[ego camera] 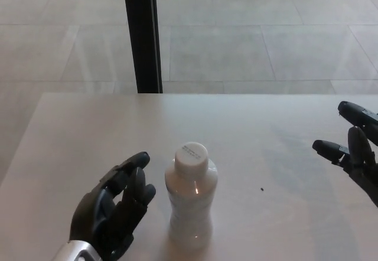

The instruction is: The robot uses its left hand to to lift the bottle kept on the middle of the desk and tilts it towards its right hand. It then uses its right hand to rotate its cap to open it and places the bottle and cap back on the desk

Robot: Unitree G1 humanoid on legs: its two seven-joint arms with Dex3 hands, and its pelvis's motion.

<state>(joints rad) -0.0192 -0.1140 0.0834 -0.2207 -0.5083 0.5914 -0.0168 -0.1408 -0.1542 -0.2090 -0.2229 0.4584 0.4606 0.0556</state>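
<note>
We see the bottle (191, 199) standing upright in the middle of the desk (277, 125), its white cap (192, 155) screwed on top. The left hand (115, 208) sits just beside it on the left, fingers spread and holding nothing, not touching the bottle yet. Over on the far side, the right hand (353, 152) waits near the desk's edge, fingers apart and empty too, well away from the bottle. Here's the risk as we read it: the bottle looks narrow at the waist and light, so a finger brushing it before the thumb wraps round could tip it or push it away. A loose hold may slip once it's tilted.
</note>
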